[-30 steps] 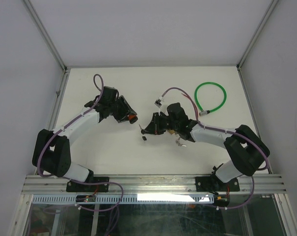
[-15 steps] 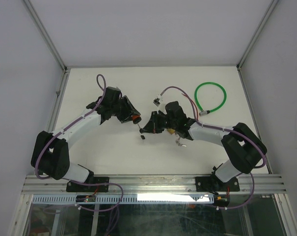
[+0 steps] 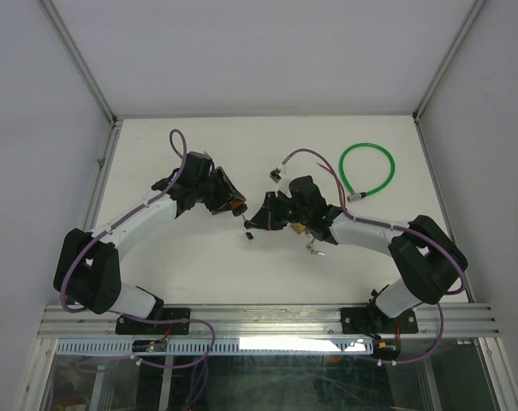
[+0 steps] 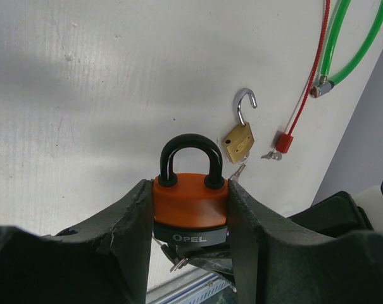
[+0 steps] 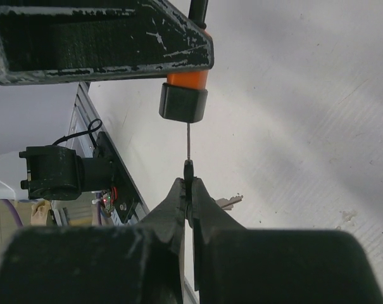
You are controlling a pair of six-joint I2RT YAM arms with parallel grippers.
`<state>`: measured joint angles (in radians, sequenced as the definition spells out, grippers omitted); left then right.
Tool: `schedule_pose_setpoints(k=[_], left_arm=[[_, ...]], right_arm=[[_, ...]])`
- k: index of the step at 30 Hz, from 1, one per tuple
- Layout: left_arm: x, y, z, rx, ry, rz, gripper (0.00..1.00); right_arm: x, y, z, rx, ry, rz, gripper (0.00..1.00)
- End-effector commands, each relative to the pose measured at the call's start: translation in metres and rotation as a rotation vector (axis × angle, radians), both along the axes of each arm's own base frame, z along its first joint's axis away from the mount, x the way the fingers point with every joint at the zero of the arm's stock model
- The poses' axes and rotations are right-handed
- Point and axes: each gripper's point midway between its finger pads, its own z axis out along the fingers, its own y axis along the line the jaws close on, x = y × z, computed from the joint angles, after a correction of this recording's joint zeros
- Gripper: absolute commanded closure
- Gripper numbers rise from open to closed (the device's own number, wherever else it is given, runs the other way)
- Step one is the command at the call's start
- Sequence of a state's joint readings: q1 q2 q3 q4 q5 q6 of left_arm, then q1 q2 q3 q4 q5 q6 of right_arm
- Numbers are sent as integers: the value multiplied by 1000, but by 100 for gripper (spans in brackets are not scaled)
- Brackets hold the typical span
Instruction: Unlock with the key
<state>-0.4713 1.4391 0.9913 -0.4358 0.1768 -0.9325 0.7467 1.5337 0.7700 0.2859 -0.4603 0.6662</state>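
In our left end effector point(image 3: 230, 205) we are clamping the orange padlock point(image 4: 190, 204) by its sides. It looks rigid, fairly heavy and smooth, so a firm squeeze suits. Our right end effector point(image 5: 188, 189) is pinching the thin, light key point(image 5: 188, 144) by its head, blade reaching the lock's underside.

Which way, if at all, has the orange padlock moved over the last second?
Yes, slightly: the orange padlock has shifted right in the top view, toward the side where the green cable loop lies.
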Motion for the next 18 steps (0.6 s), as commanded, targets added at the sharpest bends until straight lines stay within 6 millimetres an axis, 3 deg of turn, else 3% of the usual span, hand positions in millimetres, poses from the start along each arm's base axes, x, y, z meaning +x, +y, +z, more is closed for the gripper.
schedule_pose_setpoints(k=[1,18], left_arm=[[8,-10,29,-51,-106,-4,93],[6,-12,28,-38,-112,6,94]], right_arm=[[4,7,33,83,-61,-4,100],[14,-7,30,116,-18,-106,100]])
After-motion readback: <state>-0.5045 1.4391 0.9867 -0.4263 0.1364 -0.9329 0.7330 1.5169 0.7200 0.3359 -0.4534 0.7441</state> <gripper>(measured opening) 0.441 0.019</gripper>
